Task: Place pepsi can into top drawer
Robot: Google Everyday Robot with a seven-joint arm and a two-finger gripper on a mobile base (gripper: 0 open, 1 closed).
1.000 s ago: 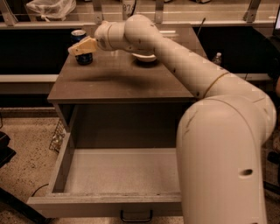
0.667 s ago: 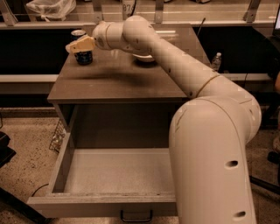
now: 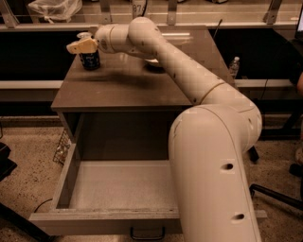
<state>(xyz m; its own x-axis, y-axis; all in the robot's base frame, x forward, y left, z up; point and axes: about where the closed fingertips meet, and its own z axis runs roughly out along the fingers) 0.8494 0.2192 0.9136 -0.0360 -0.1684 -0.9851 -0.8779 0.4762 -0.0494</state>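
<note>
The pepsi can, dark blue, stands upright near the back left corner of the brown cabinet top. My gripper is around the can's upper part, at the end of my long cream arm that reaches in from the right. The can's top is partly hidden by the gripper. The top drawer is pulled fully out below the cabinet top, with a pale bare bottom. Its dark handle shows on the front.
A white bowl sits on the cabinet top behind my arm, mostly hidden. A water bottle stands to the right of the cabinet. A plastic bag lies on the counter behind. My arm's bulky base covers the drawer's right side.
My gripper has moved a little to the left at the can's top. The can and the drawer have not moved.
</note>
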